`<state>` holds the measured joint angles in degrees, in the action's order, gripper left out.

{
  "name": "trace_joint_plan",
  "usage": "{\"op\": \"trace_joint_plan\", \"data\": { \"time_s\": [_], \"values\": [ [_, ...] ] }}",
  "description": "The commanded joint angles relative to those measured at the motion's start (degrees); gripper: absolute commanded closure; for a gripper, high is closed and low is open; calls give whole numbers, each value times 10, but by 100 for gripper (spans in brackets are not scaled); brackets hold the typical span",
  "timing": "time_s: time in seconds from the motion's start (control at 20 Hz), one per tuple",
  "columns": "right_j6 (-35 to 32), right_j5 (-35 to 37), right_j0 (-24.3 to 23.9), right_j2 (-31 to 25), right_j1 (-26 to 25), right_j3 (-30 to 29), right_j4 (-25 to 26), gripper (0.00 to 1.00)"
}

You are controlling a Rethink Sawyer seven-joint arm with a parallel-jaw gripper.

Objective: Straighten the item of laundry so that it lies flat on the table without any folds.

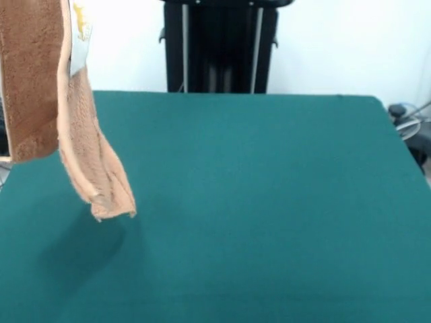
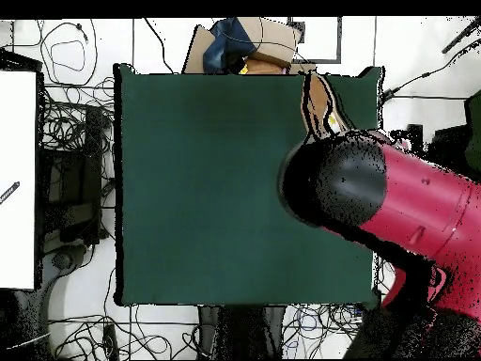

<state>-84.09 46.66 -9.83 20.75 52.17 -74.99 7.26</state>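
The tan-orange towel (image 1: 81, 148) hangs in the air over the left side of the green table (image 1: 269, 202), bunched in long vertical folds. Its top runs out of the front view's upper edge, and a white tag (image 1: 81, 33) shows near the top. Its lowest tip hangs well above the cloth and casts a shadow there. In the overhead view only a narrow strip of the towel (image 2: 319, 103) shows, beside the black end of the red arm (image 2: 413, 207) near the table's (image 2: 207, 188) far right corner. The arm's end hides the gripper, and the front view cuts it off.
The black pedestal (image 1: 219, 47) stands behind the table's far edge. In the overhead view, cables (image 2: 66, 122) lie on the floor to the left and boxes (image 2: 254, 42) stand beyond the top edge. A white board (image 2: 19, 179) lies at far left.
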Motion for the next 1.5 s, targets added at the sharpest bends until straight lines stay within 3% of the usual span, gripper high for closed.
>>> {"op": "trace_joint_plan", "data": {
  "time_s": [0.05,0.6,0.85,1.5],
  "values": [
    [51,-75,7,-63,10,-112,59,100],
    [21,-158,9,-54,4,-115,143,100],
    [-23,-204,21,-38,-3,-114,177,100],
    [-90,-285,43,5,-30,-98,231,100]
  ]
}}
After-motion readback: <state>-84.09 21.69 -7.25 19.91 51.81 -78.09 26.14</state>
